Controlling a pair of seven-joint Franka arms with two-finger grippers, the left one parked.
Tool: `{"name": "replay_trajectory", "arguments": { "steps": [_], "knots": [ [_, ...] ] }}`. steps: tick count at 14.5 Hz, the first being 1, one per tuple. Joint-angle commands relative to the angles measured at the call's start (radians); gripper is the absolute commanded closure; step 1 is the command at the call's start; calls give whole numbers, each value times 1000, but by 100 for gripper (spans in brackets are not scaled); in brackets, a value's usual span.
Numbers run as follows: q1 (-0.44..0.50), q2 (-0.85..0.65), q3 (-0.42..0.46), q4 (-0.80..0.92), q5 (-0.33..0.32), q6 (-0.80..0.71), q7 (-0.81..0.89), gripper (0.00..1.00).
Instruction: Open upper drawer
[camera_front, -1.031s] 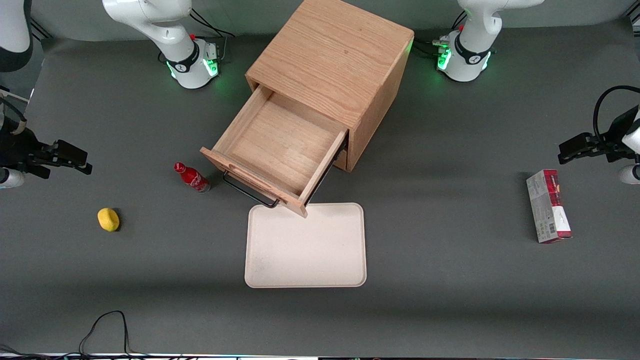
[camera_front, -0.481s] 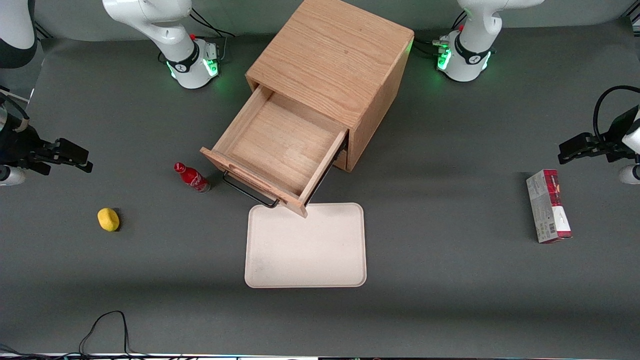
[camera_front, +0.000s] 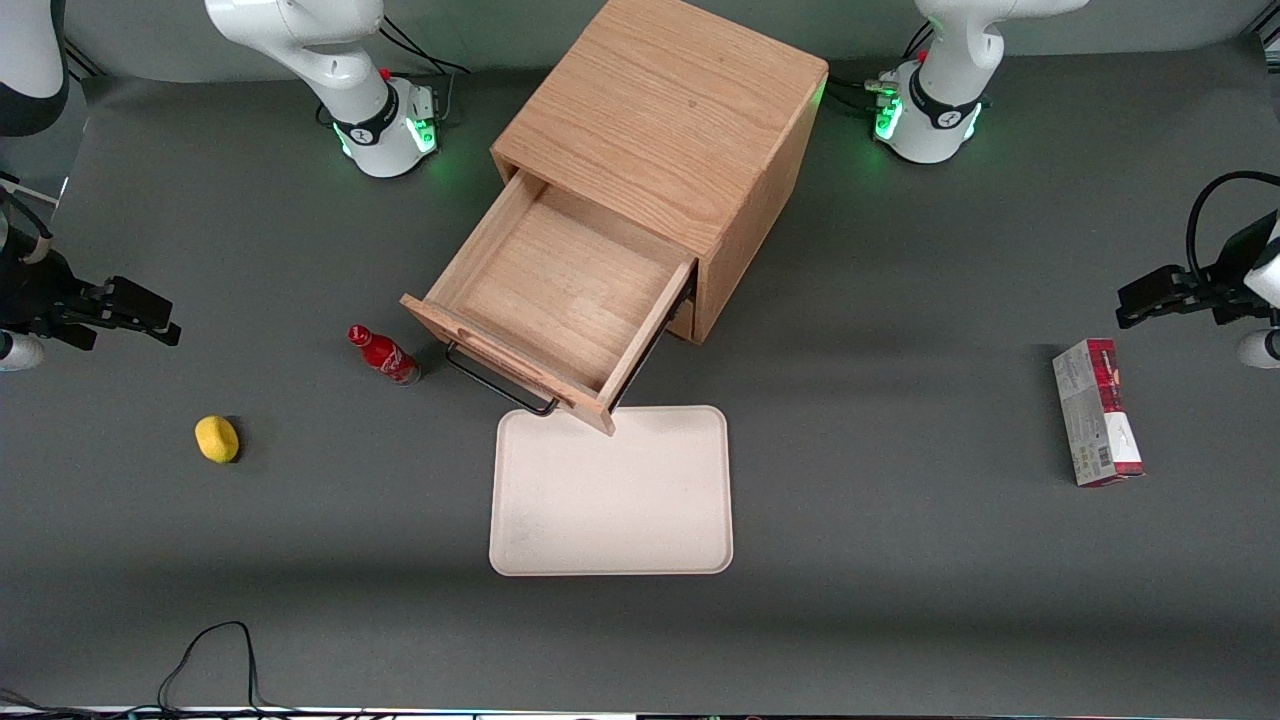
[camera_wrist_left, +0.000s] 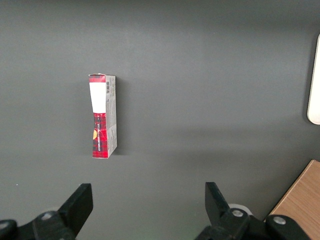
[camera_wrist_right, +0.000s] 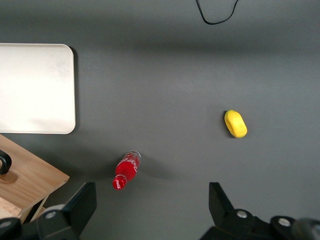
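The upper drawer (camera_front: 555, 295) of the light-oak cabinet (camera_front: 670, 110) stands pulled well out, its shallow wooden tray bare. Its black wire handle (camera_front: 497, 385) hangs just over the edge of the white tray. The bottom drawer is hidden beneath it. My gripper (camera_front: 150, 312) hovers open above the mat, far from the cabinet toward the working arm's end of the table, holding nothing. In the right wrist view the gripper (camera_wrist_right: 150, 207) spreads wide with the red bottle in view, and a corner of the upper drawer's front (camera_wrist_right: 27, 180) shows.
A red bottle (camera_front: 385, 356) lies on the mat beside the drawer front. A yellow lemon (camera_front: 217, 439) sits nearer the front camera. A white tray (camera_front: 611, 490) lies in front of the drawer. A red-and-grey box (camera_front: 1097, 411) lies toward the parked arm's end. A black cable (camera_front: 215, 650) loops at the near edge.
My gripper has hardly moved at the working arm's end of the table. The drawer and the objects have not moved.
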Motion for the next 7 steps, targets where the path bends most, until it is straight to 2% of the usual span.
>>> {"name": "replay_trajectory", "arguments": {
  "steps": [1, 7],
  "knots": [
    [1, -16, -1, -3, -12, 1, 27, 0],
    [-1, -14, -12, 0, -12, -5, 26, 0]
  ]
}}
